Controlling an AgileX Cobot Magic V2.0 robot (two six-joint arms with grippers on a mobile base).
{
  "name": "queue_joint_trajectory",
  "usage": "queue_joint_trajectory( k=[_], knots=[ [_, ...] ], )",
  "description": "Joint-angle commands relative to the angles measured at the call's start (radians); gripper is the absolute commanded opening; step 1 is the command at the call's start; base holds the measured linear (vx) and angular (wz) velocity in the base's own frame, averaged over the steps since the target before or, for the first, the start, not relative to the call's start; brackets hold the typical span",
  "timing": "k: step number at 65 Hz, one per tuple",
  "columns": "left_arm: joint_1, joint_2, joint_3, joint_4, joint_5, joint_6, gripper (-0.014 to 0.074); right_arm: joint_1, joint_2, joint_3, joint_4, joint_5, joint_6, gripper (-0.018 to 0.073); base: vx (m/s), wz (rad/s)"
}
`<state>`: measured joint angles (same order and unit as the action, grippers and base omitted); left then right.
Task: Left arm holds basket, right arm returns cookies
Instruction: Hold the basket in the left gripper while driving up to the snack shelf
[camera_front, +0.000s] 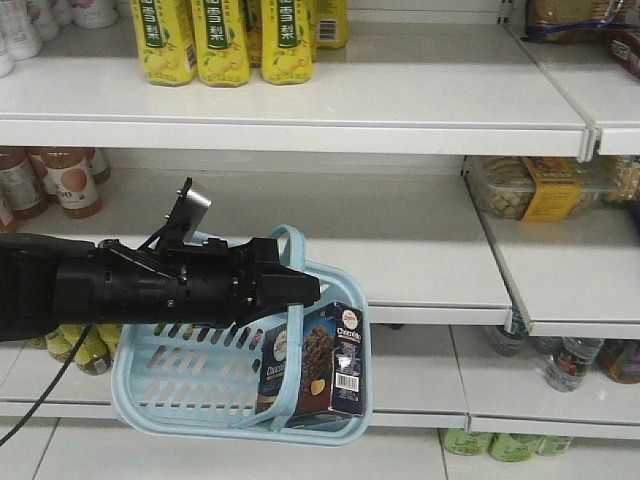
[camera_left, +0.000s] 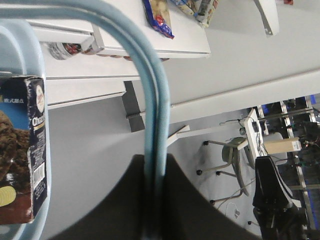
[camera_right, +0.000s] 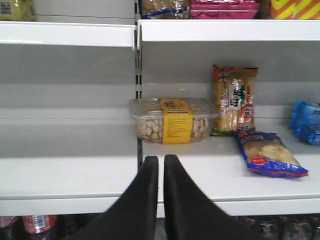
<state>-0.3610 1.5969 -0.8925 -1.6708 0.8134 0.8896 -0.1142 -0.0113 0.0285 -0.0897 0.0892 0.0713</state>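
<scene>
The light blue basket (camera_front: 180, 390) hangs in front of the shelves, tilted down to the right. My left gripper (camera_front: 300, 290) is shut on its two loop handles; in the left wrist view the handles (camera_left: 157, 100) run between the fingers of the left gripper (camera_left: 155, 167). The dark navy cookies carton (camera_front: 322, 362) stands upright in the basket's right end and shows in the left wrist view as cookies (camera_left: 22, 150) at the left edge. My right gripper (camera_right: 161, 161) is shut with nothing in it, facing a white shelf edge. The right arm is out of the front view.
Yellow-labelled drink bottles (camera_front: 222, 40) stand on the top shelf. In front of the right gripper, a clear tub with a yellow label (camera_right: 172, 120), a tall snack packet (camera_right: 234, 100) and a blue bag (camera_right: 269, 155) lie on the white shelf (camera_right: 65, 170). More bottles (camera_front: 60, 180) stand at the left.
</scene>
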Motion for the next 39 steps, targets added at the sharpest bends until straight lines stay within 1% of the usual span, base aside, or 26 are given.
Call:
queue_joint_trajectory(
  k=[1,12,39],
  knots=[
    [-0.006,-0.050,-0.029,-0.109,0.060,0.013,-0.0003,-0.003,-0.013,0.018,-0.010,-0.076,-0.007,-0.0006,0.14,0.30],
    [-0.006,-0.050,-0.029,-0.109,0.060,0.013,-0.0003,-0.003,-0.013,0.018,-0.010,-0.076,-0.007,-0.0006,0.13,0.15],
    [-0.006,-0.050,-0.029,-0.109,0.060,0.013,-0.0003,-0.003,-0.013,0.018,-0.010,-0.076,-0.007,-0.0006,0.10,-0.02]
  ],
)
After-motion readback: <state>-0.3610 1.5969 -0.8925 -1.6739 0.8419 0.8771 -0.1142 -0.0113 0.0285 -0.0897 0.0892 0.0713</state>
